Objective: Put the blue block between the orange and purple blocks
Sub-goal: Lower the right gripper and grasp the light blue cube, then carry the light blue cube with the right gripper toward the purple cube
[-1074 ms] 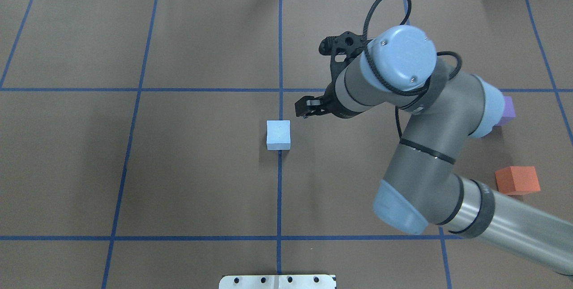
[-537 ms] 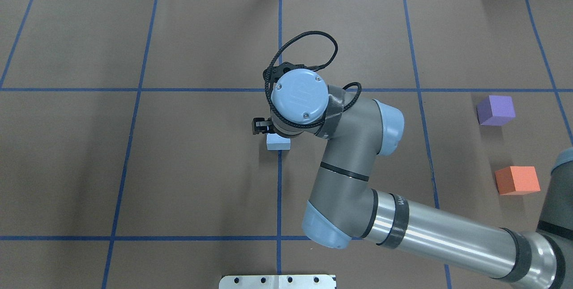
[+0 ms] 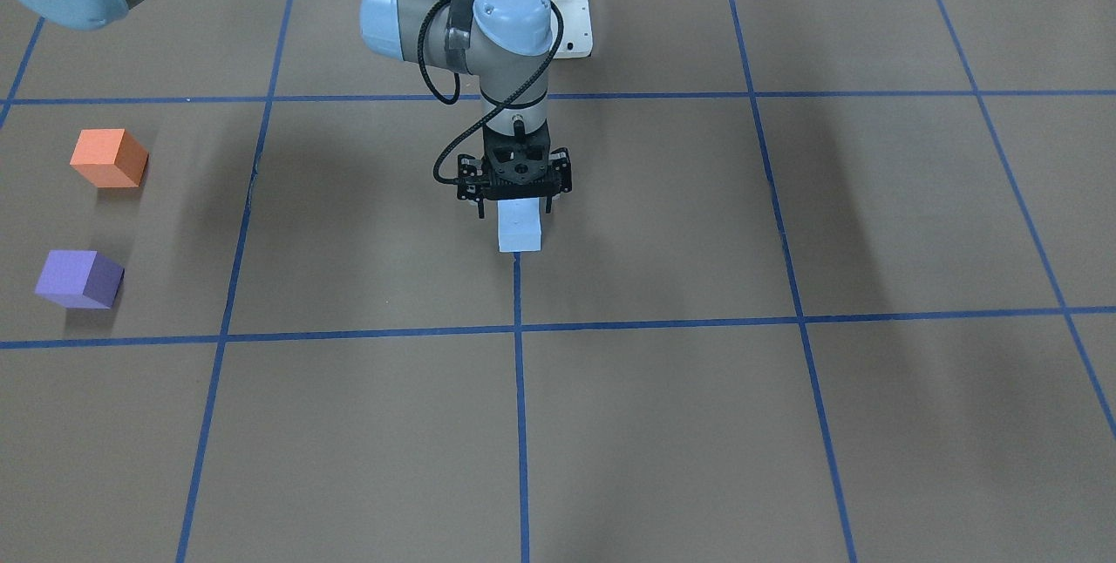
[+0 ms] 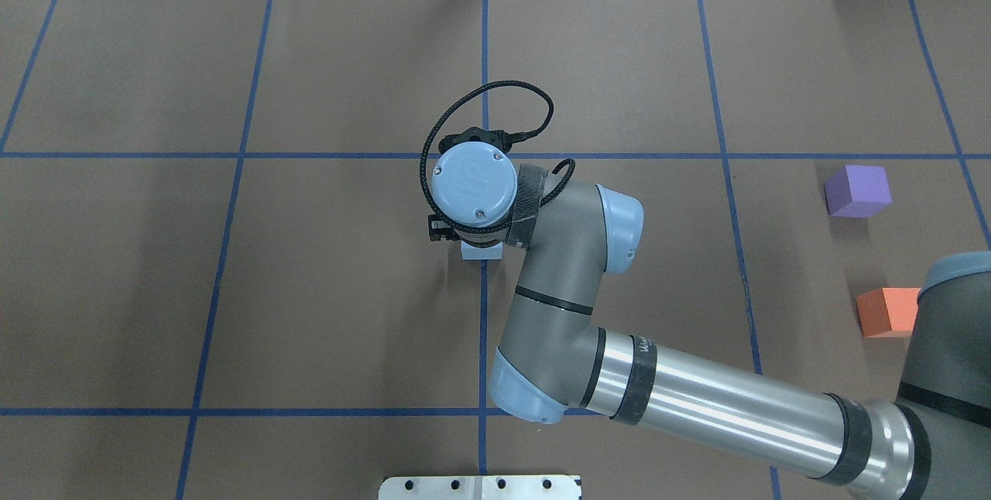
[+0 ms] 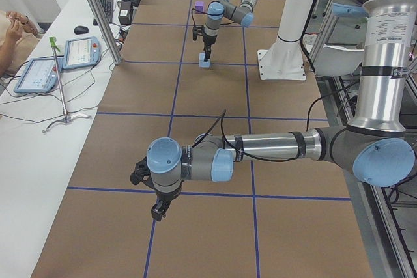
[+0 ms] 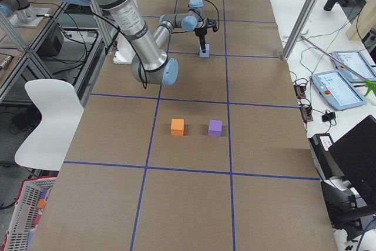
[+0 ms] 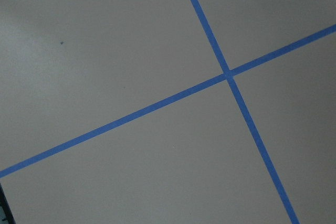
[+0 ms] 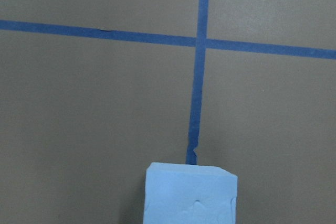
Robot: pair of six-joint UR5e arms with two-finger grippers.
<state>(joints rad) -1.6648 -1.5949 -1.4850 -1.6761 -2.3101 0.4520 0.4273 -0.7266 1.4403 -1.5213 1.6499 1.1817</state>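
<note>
The light blue block (image 3: pixel 520 230) sits on the centre tape line of the brown table; it also shows in the overhead view (image 4: pixel 481 253) and at the bottom of the right wrist view (image 8: pixel 190 195). My right gripper (image 3: pixel 513 211) points straight down over it, open, with a finger on either side of the block's top. The orange block (image 4: pixel 889 313) and the purple block (image 4: pixel 857 190) stand apart on the robot's right side, with a gap between them. My left gripper (image 5: pixel 159 209) hovers high over a tape crossing far from the blocks; I cannot tell whether it is open or shut.
Blue tape lines grid the brown table (image 4: pixel 310 291). A metal plate (image 4: pixel 480 487) lies at the near edge. The white robot base (image 3: pixel 571 14) stands behind the right arm. Tablets (image 5: pixel 78 53) lie on the operators' side table.
My right arm has swung left from beside the blue block to directly over it, and the gripper has come down around the block. The blocks have not moved.
</note>
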